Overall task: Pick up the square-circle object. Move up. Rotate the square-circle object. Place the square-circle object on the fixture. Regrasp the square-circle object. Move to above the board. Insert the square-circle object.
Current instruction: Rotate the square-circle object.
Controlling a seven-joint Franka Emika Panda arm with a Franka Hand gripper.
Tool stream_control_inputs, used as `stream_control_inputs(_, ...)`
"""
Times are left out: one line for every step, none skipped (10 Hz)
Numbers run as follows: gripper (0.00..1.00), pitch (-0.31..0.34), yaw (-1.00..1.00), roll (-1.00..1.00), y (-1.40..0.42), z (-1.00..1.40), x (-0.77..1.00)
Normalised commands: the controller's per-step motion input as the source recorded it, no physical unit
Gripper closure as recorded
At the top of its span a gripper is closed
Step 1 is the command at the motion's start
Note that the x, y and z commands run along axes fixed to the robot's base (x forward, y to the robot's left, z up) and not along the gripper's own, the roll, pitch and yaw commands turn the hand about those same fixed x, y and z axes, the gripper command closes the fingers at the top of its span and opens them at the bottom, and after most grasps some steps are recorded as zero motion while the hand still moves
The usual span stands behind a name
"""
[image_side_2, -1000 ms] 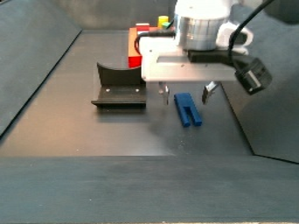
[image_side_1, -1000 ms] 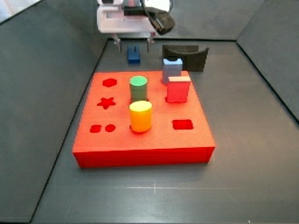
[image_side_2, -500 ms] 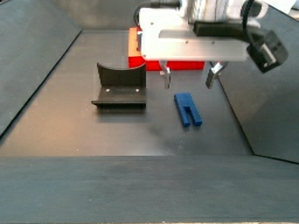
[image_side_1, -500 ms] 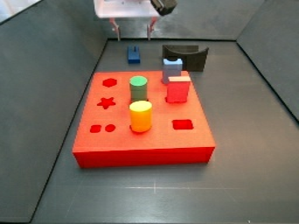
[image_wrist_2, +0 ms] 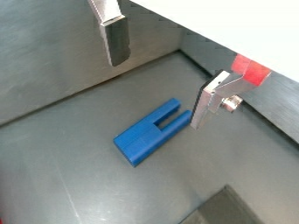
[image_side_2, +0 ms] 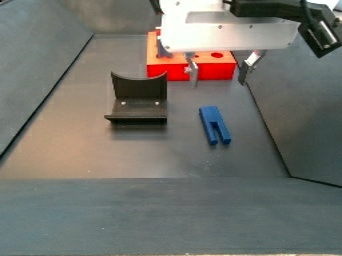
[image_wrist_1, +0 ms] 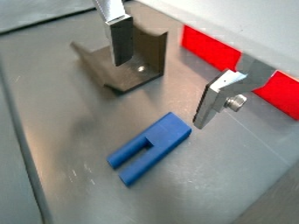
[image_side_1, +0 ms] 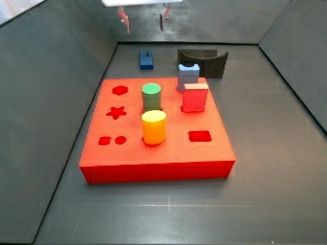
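Observation:
The square-circle object (image_side_1: pixel 147 60) is a dark blue piece with two prongs. It lies flat on the grey floor in both side views (image_side_2: pixel 214 124) and in both wrist views (image_wrist_1: pixel 149 149) (image_wrist_2: pixel 152 133). My gripper (image_side_1: pixel 144 16) hangs high above it, open, with nothing between its fingers (image_side_2: pixel 219 68) (image_wrist_1: pixel 167 74) (image_wrist_2: pixel 162 74). The dark fixture (image_side_1: pixel 205 61) (image_side_2: pixel 136 100) (image_wrist_1: pixel 117 61) stands on the floor beside the piece. The red board (image_side_1: pixel 166 153) (image_side_2: pixel 167 62) lies flat past them.
On the board stand a green peg (image_side_1: pixel 151 94), a yellow peg (image_side_1: pixel 153 124) and a red block (image_side_1: pixel 194 96). A pale blue piece (image_side_1: pixel 189 69) sits by the fixture. Sloped grey walls (image_side_1: pixel 76 57) enclose the floor.
The gripper has risen straight up from just over the blue piece, still open. The piece has stayed on the floor.

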Motion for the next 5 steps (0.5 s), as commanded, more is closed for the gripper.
stream_control_inputs(0.0,0.0,1.0,0.0,0.0,-0.23,0.03)
stream_control_inputs(0.0,-0.001,1.0,0.0,0.0,-0.15,0.04)
stream_control_inputs(0.0,-0.001,1.0,0.0,0.0,-0.07,0.03)
stream_control_inputs(0.0,-0.001,1.0,0.0,0.0,-0.06,0.03)
stream_control_inputs(0.0,-0.001,1.0,0.0,0.0,-0.06,0.03)
